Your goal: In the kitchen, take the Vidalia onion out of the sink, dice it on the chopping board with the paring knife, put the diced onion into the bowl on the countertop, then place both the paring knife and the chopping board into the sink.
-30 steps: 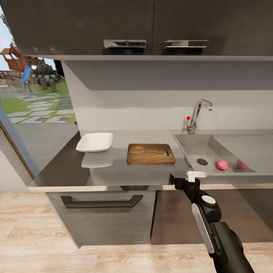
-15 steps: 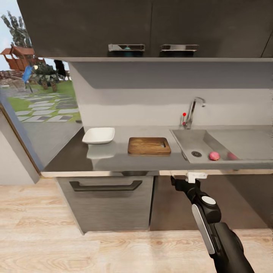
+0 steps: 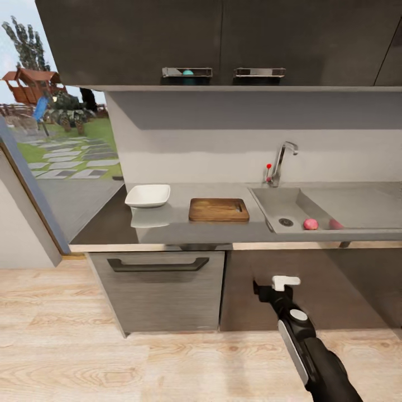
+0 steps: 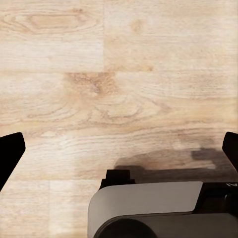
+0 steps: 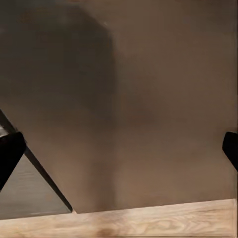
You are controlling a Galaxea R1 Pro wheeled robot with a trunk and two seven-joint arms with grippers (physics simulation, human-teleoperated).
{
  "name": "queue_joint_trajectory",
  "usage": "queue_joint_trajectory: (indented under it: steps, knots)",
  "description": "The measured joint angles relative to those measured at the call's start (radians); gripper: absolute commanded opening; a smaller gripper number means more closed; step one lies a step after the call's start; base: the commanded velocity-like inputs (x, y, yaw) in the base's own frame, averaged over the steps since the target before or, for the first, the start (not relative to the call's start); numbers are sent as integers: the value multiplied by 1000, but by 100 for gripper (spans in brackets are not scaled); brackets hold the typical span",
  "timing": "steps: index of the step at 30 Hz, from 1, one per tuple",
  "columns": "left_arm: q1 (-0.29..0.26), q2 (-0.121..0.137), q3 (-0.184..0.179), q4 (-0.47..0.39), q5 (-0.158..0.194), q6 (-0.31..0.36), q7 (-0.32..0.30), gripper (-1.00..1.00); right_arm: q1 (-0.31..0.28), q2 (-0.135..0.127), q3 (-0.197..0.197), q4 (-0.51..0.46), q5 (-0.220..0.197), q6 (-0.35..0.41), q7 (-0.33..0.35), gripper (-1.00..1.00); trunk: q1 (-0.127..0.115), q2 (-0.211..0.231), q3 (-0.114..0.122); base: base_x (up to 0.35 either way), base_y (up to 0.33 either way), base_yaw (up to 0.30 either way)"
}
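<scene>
A kitchen counter (image 3: 184,230) seen from a little way off. The right gripper (image 3: 267,286) hangs low in front of the dark cabinet doors, below the counter edge and well short of the sink (image 3: 279,202). In the right wrist view its two dark fingertips (image 5: 11,151) sit at opposite edges of the picture, so the jaws stand wide apart and hold nothing. The left gripper (image 4: 119,153) points down at pale wood floor, its fingertips likewise spread wide and empty.

The onion (image 3: 310,224), a small pinkish ball, lies in the sink basin near the front wall, just right of the drain. A second pinkish shape just beside it may be a reflection; this is unclear.

Likely risks: the arm must rise past the counter's front edge, and lifting too close could knock it against the edge or cabinet. The round onion could roll away from closing fingers inside the basin. The knife cannot be made out anywhere on the counter.

The counter is grey and glossy. A wooden board (image 3: 218,209) lies at its middle, left of the sink; a white bowl (image 3: 147,195) sits further left. A chrome tap (image 3: 279,162) stands behind the sink. Dark wall cabinets hang above. A window at far left shows a garden.
</scene>
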Motion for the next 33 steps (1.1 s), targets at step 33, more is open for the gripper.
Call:
queue_joint_trajectory:
  steps: [33]
  knots:
    - [0,1,0,0,0,0,0,100,2,36,77,1020,35,-889,72,100,0,0,0,0,0,0]
